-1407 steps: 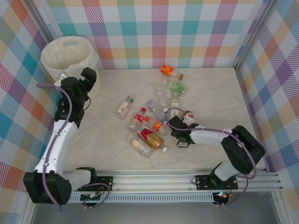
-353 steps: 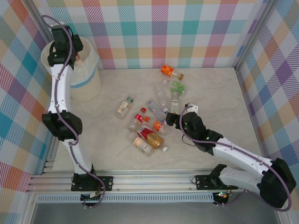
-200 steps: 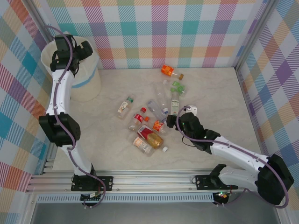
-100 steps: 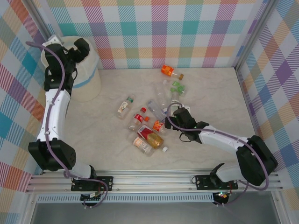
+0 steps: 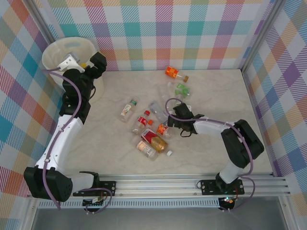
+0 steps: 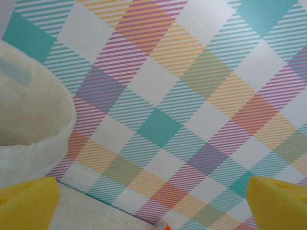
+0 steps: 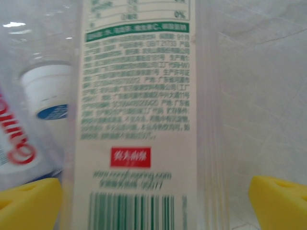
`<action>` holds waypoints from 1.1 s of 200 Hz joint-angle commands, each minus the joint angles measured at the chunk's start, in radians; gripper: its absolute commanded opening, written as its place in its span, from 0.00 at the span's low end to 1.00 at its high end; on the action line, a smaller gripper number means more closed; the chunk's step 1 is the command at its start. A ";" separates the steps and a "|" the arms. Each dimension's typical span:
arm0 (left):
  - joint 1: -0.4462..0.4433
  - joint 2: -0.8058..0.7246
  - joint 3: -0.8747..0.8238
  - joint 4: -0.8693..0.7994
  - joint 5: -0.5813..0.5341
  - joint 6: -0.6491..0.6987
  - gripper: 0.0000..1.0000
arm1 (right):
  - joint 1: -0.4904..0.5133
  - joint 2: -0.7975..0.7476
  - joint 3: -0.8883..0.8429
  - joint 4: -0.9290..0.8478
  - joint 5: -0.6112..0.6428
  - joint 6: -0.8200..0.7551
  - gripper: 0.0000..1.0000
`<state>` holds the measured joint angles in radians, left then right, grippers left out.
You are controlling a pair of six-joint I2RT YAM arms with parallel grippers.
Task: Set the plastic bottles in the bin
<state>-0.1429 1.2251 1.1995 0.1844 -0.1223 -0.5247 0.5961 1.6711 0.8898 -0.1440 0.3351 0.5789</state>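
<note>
The plastic bottles (image 5: 152,140) are lying scattered across the middle of the marbled table (image 5: 110,148). They are clear, with red, orange and green labels, and an orange-labelled one (image 5: 175,73) is lying apart towards the far edge. The bin (image 5: 60,52), cream and bag-lined, is standing in the far left corner. We are holding our left gripper (image 5: 99,62) spread wide just beside its rim, grasping nothing. Our right gripper (image 5: 176,114) is hovering low at the pile, jaws gaping either side of a white-labelled bottle (image 7: 139,96), not clamping it.
</note>
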 commanded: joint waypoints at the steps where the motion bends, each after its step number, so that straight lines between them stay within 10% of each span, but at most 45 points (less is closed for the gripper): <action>1: -0.030 -0.004 -0.019 0.077 -0.041 -0.051 1.00 | -0.004 0.054 0.054 -0.017 0.037 0.019 0.96; 120: -0.090 0.032 -0.120 0.077 -0.150 -0.429 1.00 | -0.004 -0.106 -0.104 0.274 0.018 -0.150 0.60; 220: -0.092 0.093 -0.048 -0.045 0.468 -0.347 1.00 | -0.004 -0.320 -0.203 0.632 -0.484 -0.278 0.56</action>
<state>-0.2176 1.2770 1.0592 0.1631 0.0818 -0.9146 0.5922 1.3933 0.6804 0.3534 0.0410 0.3477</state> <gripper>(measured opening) 0.999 0.603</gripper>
